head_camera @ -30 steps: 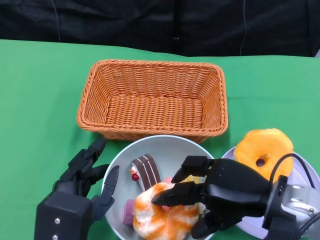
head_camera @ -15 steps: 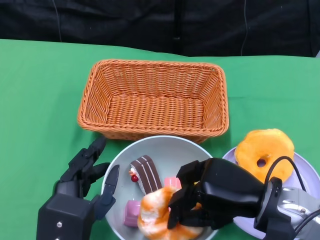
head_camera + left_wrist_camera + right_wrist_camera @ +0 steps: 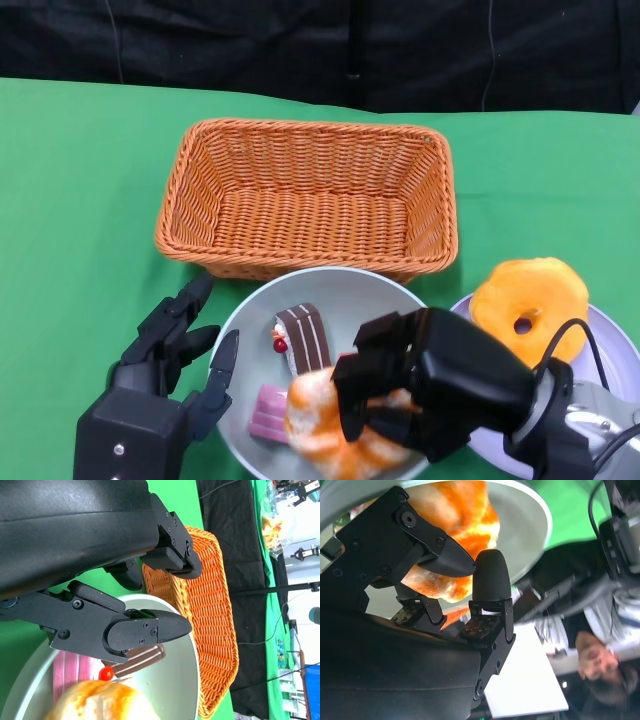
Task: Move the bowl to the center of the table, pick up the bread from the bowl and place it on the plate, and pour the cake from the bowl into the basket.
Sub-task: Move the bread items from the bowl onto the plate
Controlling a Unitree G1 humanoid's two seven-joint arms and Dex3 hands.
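Right hand point(image 3: 425, 390) curled around bread point(image 3: 325, 425) in bowl point(image 3: 345, 290), left hand point(image 3: 165, 365) spread, holding nothing.

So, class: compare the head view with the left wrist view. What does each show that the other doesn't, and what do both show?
Only the head view shows the plate with the orange doughnut on it, and the right robot hand gripping the bread.

Only the left wrist view shows stands and clutter beyond the table's far edge.

Both show the basket, bowl, chocolate cake slice, bread and left robot hand.
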